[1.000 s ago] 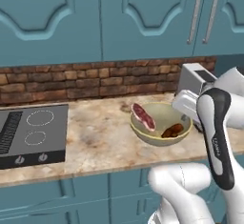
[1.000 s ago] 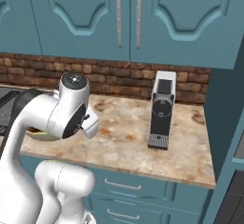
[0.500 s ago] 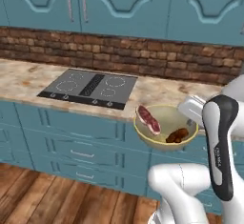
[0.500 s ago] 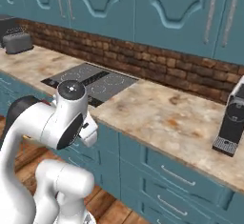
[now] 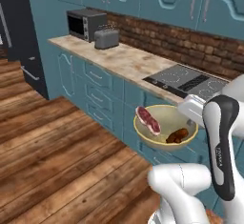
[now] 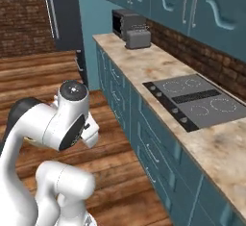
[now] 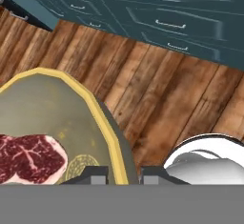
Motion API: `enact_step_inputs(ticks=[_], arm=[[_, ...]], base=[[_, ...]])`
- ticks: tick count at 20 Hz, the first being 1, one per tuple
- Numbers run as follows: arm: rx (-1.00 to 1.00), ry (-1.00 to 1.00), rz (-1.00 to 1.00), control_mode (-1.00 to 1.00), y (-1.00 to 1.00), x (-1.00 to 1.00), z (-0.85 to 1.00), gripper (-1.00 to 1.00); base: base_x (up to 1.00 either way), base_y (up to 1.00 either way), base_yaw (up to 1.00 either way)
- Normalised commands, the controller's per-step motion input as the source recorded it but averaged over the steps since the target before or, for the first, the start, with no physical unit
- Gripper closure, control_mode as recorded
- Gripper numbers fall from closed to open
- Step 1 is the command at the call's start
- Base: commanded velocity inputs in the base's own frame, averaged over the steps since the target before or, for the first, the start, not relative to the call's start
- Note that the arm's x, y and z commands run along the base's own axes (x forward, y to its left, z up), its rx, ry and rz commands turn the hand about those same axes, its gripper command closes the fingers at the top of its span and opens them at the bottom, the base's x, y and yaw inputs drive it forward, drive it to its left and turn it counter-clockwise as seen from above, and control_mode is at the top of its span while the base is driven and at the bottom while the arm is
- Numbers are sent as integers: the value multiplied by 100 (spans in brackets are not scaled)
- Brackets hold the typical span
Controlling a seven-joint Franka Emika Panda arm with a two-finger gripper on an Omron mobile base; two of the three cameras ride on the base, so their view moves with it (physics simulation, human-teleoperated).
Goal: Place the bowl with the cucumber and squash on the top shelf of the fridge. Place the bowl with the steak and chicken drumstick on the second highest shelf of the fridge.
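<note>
A plain tan-yellow bowl hangs in the air in front of the blue drawers, with my gripper shut on its right rim. Inside lie the red steak and the brown chicken drumstick. In the hand view my gripper pinches the yellow rim, and the steak lies just left of it. The tall dark fridge stands at the far left with its door closed, so its shelves are hidden; it also shows as the fridge in the right base view. The bowl with the cucumber and squash is out of view.
A long stone counter carries a microwave, a toaster and a black cooktop. Blue drawers run below it. Wooden floor stretches from me to the fridge.
The whole scene has swung as the base turned: the cooktop slid right, and the toaster, microwave and fridge came into view. The bowl stays in my shut gripper.
</note>
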Motion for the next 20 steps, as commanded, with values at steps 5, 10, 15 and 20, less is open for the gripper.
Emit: enact_step_inputs(ticks=[5,10,15,20], arm=[[0,0,0,100,0,0,0,100],[0,0,0,100,0,0,0,100],[0,0,0,100,0,0,0,100],[0,0,0,100,0,0,0,100]], base=[[95,98,42],[100,100,16],[100,100,0],[100,98,5]])
